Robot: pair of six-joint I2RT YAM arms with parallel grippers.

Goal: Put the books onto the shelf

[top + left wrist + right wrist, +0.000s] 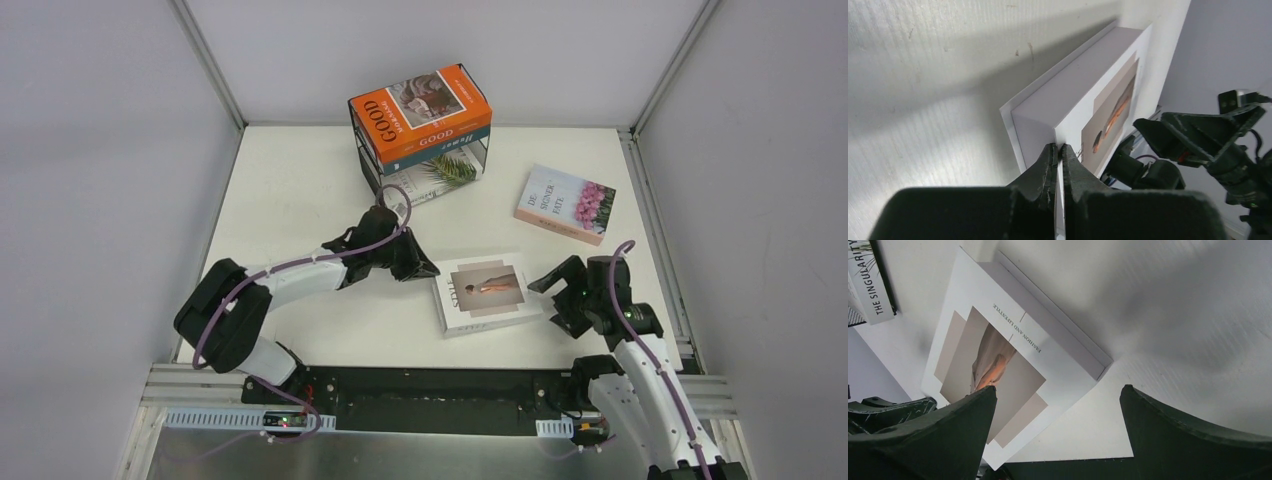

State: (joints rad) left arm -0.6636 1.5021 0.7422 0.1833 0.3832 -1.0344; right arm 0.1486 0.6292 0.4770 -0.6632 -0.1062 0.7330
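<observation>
Pinching the STYLE book (487,292), apparently by its cover, on white grey-walled table (300,190), left claw (1058,148); right claw (1058,389) wide

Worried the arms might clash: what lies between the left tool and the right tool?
The white STYLE book lies flat between them, clearest in the top view. The left tool is shut on its cover edge; the right tool is open.

Overhead and close wrist views share the white book (485,292).
</observation>
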